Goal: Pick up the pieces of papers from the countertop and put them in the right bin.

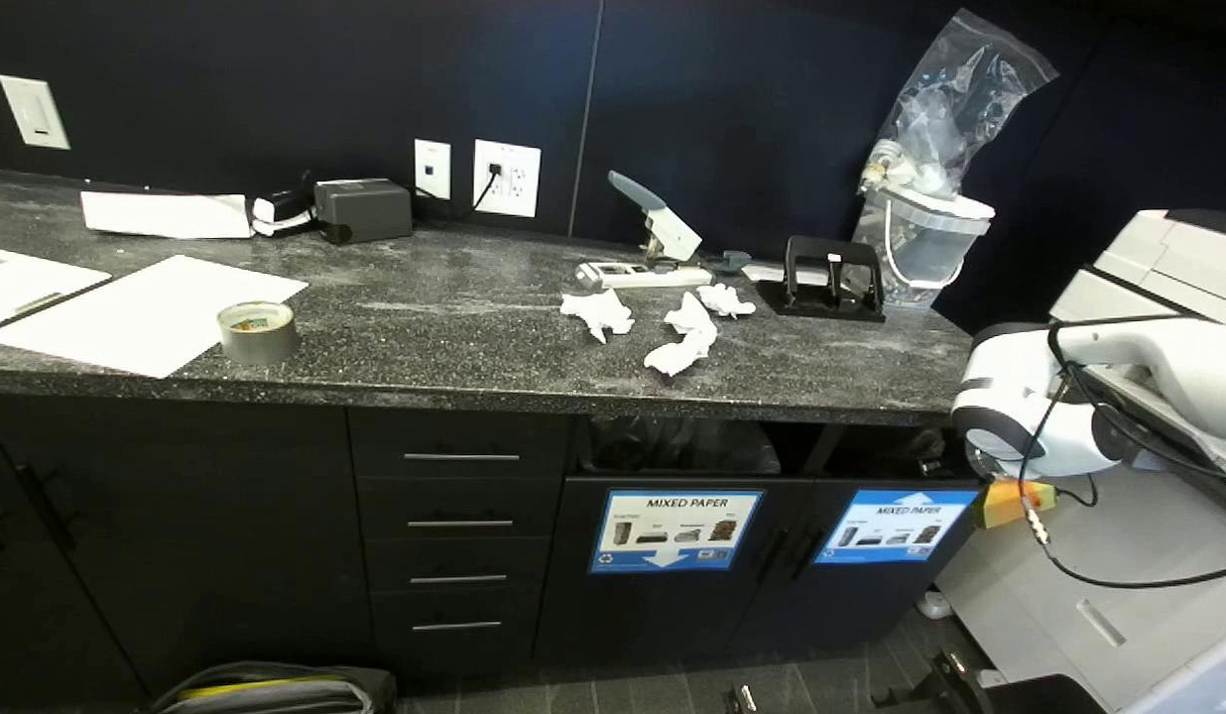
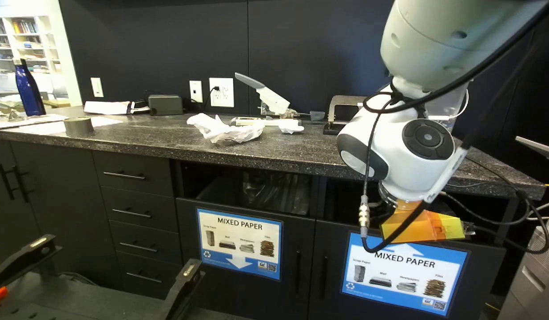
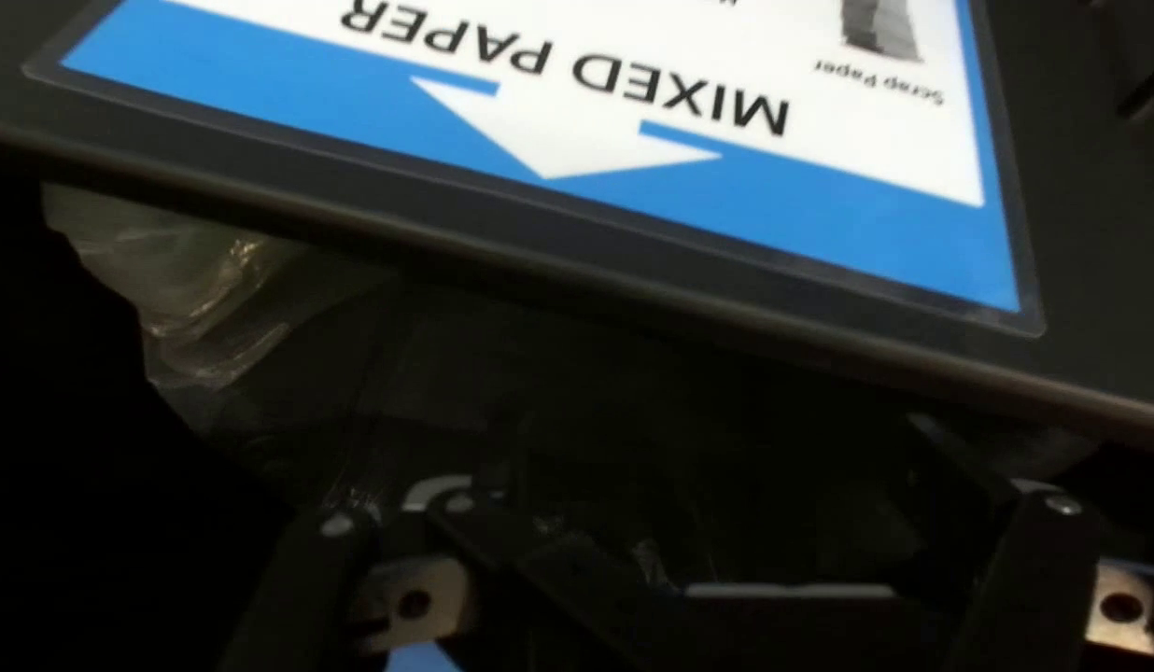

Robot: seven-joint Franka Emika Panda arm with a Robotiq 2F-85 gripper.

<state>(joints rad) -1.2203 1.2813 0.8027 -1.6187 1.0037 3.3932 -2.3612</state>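
With nothing seen held, the gripper (image 3: 717, 467) is spread wide at the dark mouth of the right bin (image 2: 483, 262), while the papers (image 1: 688, 339) are scattered on the countertop (image 1: 425, 352). They should be found light, soft and easily torn, so each is best pinched gently at a raised fold. Angular white creases are set against a hard-looking, speckled surface; thin, glossy plastic (image 3: 185, 275) is glimpsed inside the bin.

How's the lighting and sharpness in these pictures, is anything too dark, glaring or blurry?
Wrist view: the bin opening is nearly black, glints on the plastic, small lettering on the sign slightly soft; in an exterior view, the paper scraps bright white with only faint creases; in an exterior view, the distant bookshelf overbright and soft.
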